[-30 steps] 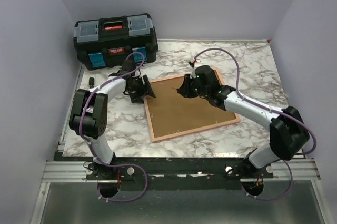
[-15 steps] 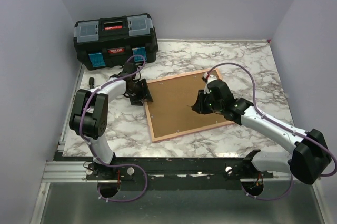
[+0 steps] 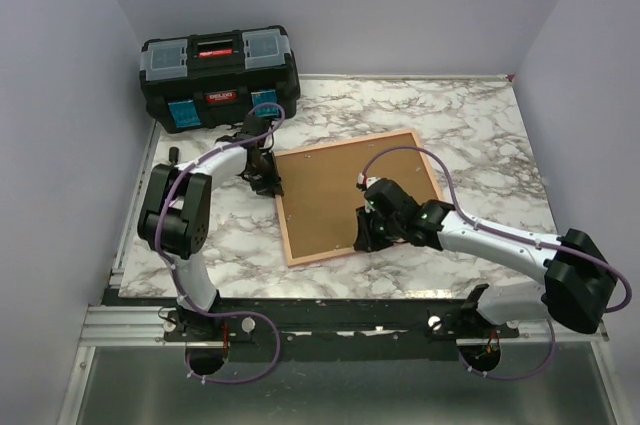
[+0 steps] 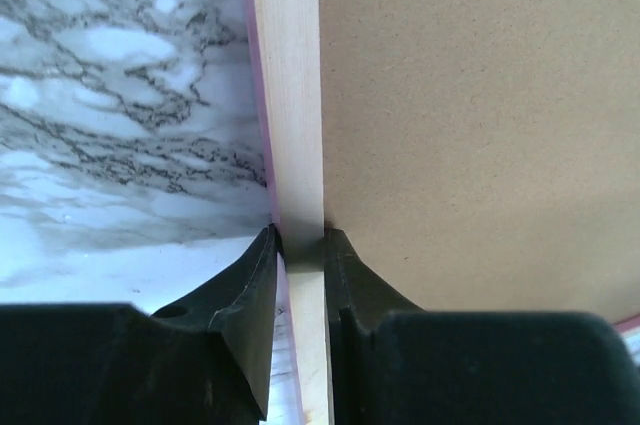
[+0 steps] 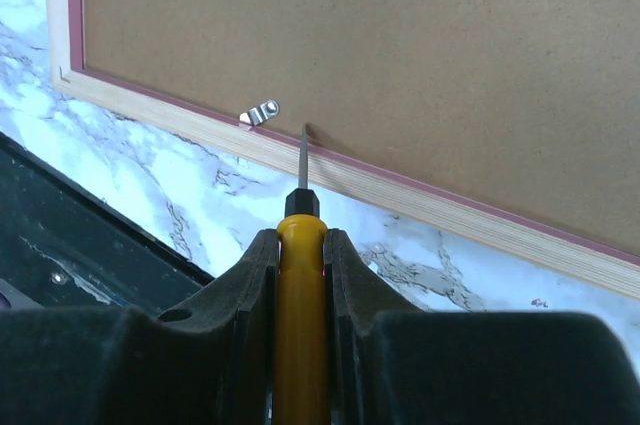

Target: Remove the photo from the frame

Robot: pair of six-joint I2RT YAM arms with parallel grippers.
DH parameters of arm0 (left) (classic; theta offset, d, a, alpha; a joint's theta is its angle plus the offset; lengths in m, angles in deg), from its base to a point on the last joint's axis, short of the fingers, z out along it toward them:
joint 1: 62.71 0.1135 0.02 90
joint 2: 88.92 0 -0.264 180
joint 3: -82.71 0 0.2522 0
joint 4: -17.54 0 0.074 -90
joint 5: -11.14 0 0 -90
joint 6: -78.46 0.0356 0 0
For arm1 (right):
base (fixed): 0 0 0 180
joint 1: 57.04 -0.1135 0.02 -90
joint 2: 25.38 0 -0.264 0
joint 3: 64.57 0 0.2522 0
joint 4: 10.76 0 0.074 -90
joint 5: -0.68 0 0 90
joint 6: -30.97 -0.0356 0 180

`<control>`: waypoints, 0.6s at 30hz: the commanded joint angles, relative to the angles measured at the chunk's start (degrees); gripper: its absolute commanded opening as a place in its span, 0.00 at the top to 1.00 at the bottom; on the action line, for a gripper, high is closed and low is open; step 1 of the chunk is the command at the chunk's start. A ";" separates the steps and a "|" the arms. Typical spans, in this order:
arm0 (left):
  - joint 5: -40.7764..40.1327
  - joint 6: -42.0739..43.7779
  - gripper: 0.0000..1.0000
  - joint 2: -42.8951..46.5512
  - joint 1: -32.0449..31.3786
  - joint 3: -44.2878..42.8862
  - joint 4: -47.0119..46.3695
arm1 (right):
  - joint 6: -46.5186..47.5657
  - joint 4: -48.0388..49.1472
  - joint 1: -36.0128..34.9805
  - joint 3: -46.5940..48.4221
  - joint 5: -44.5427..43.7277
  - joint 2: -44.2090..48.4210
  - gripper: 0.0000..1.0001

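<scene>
The left fingers have just closed on the frame. A second ago they stood wide beside it. Now they pinch the pale wooden rail on the left arm's side, near the frame's far corner, with one finger outside over the worktop and one inside over the backing board.

In that same second the right arm has swung from over the board to the frame's near rail. The right fingers are clamped on a yellow-handled screwdriver. Its thin blade points at the inner edge of the near rail, just beside a small metal tab (whether that tab still overlaps the board I cannot tell).

The frame lies face down, and a toolbox stands beyond its far corner. The photo is not in view; presumably it sits under the board, inside the frame.

I take the new grip as bracing, so the frame should not slide when the blade pushes. The board looks seated, so the photo's removal is some way off.
</scene>
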 commanded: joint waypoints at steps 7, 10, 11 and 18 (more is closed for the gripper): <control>-5.78 6.42 1.00 -8.21 -6.05 -15.20 4.41 | -4.10 1.68 -3.05 1.36 1.08 -1.95 0.99; -6.71 7.96 1.00 -11.41 -8.43 -20.07 6.10 | -6.73 1.11 -2.97 3.32 -6.34 1.40 0.99; -7.49 8.59 1.00 -12.62 -9.13 -22.02 6.83 | -7.28 0.85 -2.96 3.96 -9.38 2.63 0.99; -7.89 11.80 1.00 -18.75 -10.64 -33.88 9.50 | -10.12 -5.66 -2.17 9.40 -26.82 9.51 0.99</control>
